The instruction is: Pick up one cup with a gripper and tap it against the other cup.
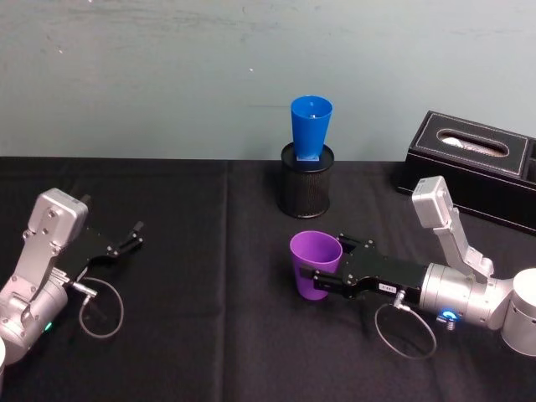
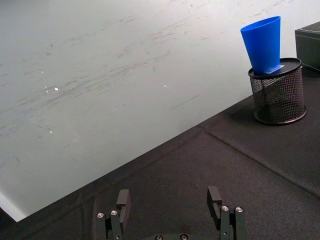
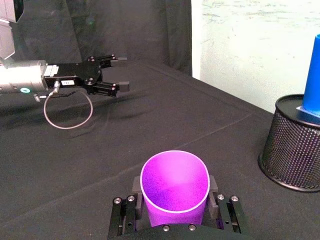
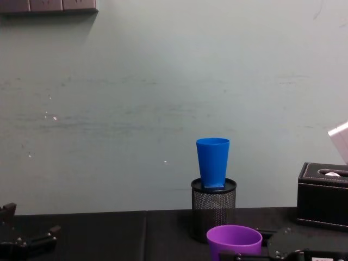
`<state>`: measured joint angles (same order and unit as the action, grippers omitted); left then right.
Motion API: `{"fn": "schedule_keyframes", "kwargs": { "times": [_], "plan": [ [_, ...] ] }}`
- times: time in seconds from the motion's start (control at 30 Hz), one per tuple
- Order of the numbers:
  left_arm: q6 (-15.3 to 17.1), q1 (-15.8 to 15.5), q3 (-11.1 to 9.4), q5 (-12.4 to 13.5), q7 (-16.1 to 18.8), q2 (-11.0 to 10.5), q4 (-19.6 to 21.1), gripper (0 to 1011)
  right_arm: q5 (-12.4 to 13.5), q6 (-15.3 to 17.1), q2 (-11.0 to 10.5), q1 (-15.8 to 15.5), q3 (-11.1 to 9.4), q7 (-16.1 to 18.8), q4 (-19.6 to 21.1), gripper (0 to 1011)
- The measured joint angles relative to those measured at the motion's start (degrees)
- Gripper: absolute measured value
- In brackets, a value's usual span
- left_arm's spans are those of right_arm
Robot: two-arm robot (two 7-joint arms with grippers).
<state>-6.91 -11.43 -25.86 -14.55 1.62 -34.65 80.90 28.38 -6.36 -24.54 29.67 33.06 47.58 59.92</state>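
Purple cup [image 1: 314, 265] clamped between right gripper [image 1: 321, 280] fingers, near table centre. Blue cup [image 1: 311, 127] standing on upturned mesh holder [image 1: 306, 180] just beyond. Left gripper [image 1: 132, 235] idle, fingers apart. Grasp step apparently done; next: set cup down, let go.

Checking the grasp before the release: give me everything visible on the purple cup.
The purple cup is a smooth, tapered tumbler that looks like plastic, wide-rimmed, open mouth up and empty inside. It stands upright, or nearly so, over the black tablecloth, in front of the black mesh pen holder that the blue cup stands on. The right pincer is closed on its upper wall, a finger on each side. Whether its base touches the cloth cannot be told.
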Motion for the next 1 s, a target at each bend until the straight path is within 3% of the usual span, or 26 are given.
{"fn": "schedule_keyframes", "kwargs": {
  "times": [1.0],
  "plan": [
    [0.0,0.0,0.0,0.0,0.0,0.0,0.0,1011,-0.3,1.4,0.2,0.5,0.4,0.7,-1.2,729]
  ]
}}
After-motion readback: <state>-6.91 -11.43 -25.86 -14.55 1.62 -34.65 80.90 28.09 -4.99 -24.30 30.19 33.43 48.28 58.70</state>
